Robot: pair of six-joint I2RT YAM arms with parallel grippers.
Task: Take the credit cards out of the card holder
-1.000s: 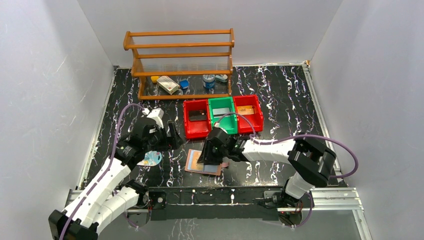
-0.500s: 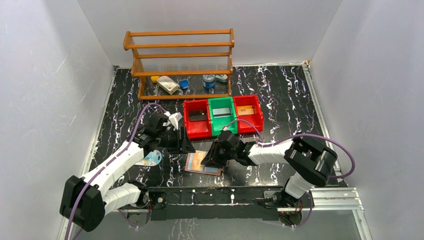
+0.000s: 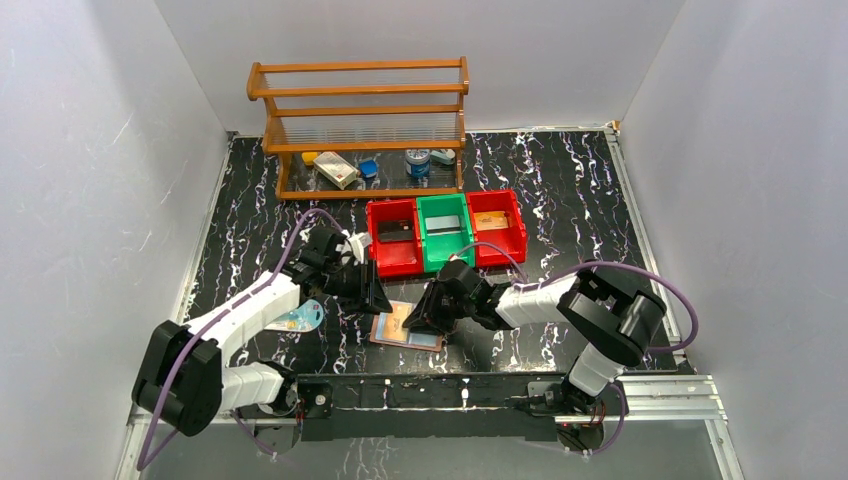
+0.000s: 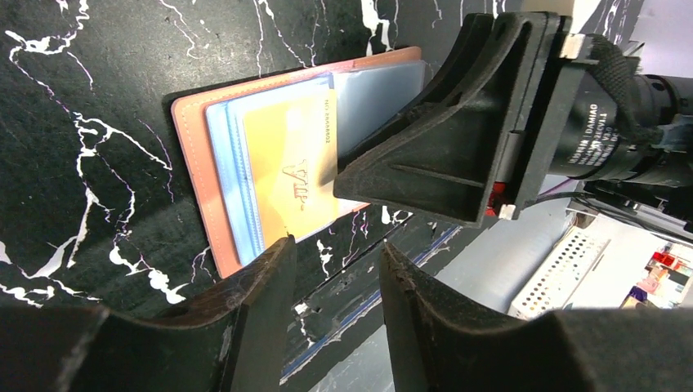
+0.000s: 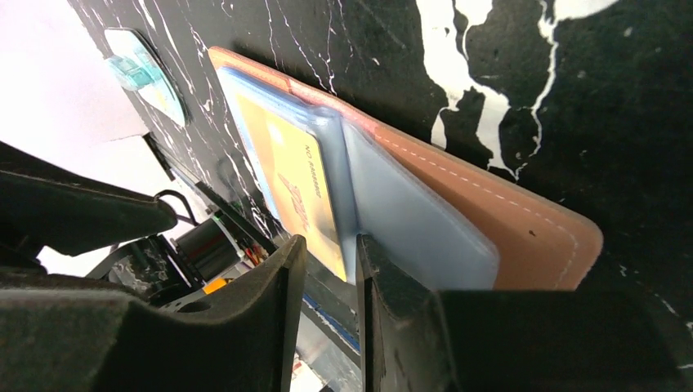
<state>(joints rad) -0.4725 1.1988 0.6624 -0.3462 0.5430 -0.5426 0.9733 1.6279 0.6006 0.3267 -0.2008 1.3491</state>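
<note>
Now left gripper (image 4: 331,249) part-open, empty, beside card holder (image 4: 190,131); right gripper (image 5: 327,245) narrowly parted, resting on it

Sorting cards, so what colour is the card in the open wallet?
The card is yellow-orange; left wrist view shows it best.

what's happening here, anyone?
Both arms are working on the open card holder, which lies flat on the table. The right gripper is down on the clear pockets, its fingers nearly together at the edge of the yellow card; whether it grips anything is unclear. The left gripper is open beside the holder, holding nothing. The yellow card is not yet out. A pale blue blister pack lies on the table to the left.
</note>
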